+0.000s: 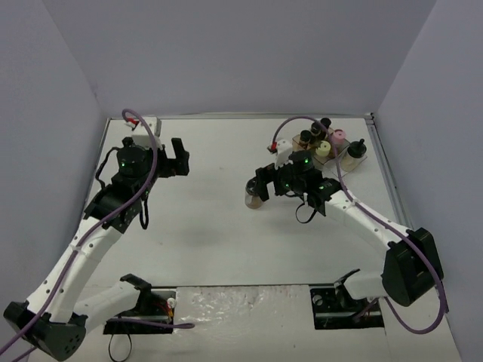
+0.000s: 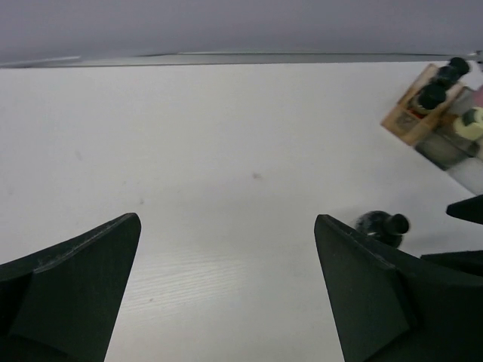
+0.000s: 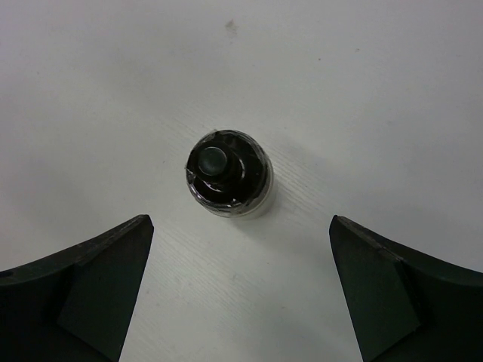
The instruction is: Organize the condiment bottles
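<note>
Condiment bottle (image 3: 228,175), black-capped, stands alone on the surface (image 1: 226,241) apart from the rack (image 1: 324,147), under your spread right fingers (image 3: 90,286); looks pre-grasp, so lower, straddle, close; left fingers (image 2: 75,286) spread, empty.

My right pincer (image 3: 239,220) is spread wide. One jar (image 3: 229,173) stands alone below the gap, with bare surface (image 1: 226,234) all round it, so I can pass on any side. My left pincer (image 2: 228,219) has bare surface ahead. The rack (image 2: 400,124) and its jars (image 1: 306,137) block the far right corner.
</note>
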